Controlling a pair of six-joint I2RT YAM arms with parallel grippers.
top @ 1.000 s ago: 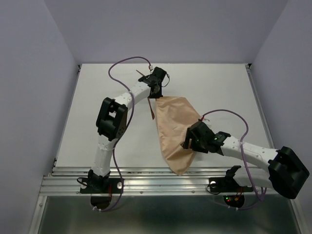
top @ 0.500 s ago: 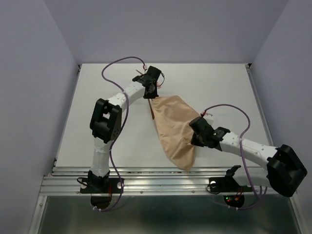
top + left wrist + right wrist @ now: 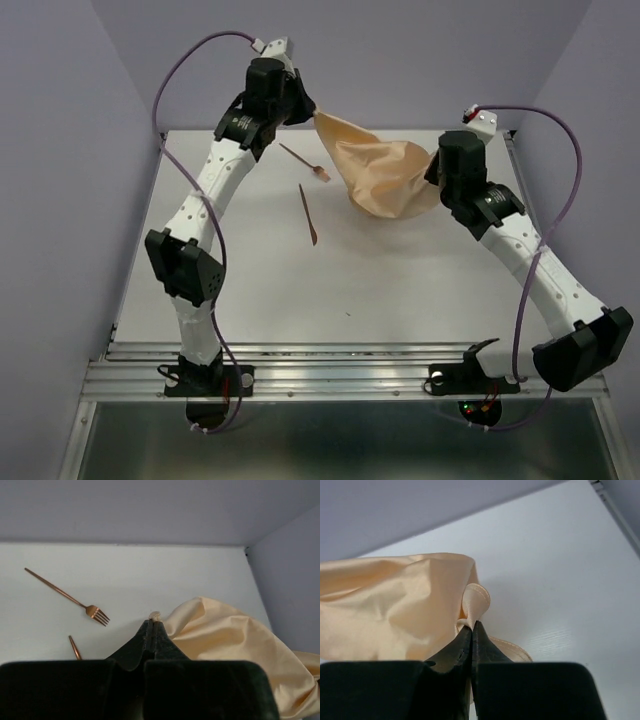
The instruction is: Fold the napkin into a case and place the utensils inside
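Napkin (image 3: 385, 180), judged light, limp and slip-prone, hangs slack over the table (image 3: 250, 290) between left gripper (image 3: 152, 622) and right gripper (image 3: 471, 626), each clamped shut on an opposite hemmed corner, the soundest hold; back wall (image 3: 400, 60) close behind napkin, fork (image 3: 305, 160) and plain utensil (image 3: 308, 213) just left of it, open table on its near side.

I see open room over the near half of the table (image 3: 350, 290), where either arm could sweep. At the far side the napkin (image 3: 385, 175) hangs slack between the left gripper (image 3: 310, 114) and the right gripper (image 3: 440, 167), barring passage. The fork (image 3: 305, 161) and the knife (image 3: 309, 214) lie just left of it. Walls (image 3: 70, 200) close in left, right and far.
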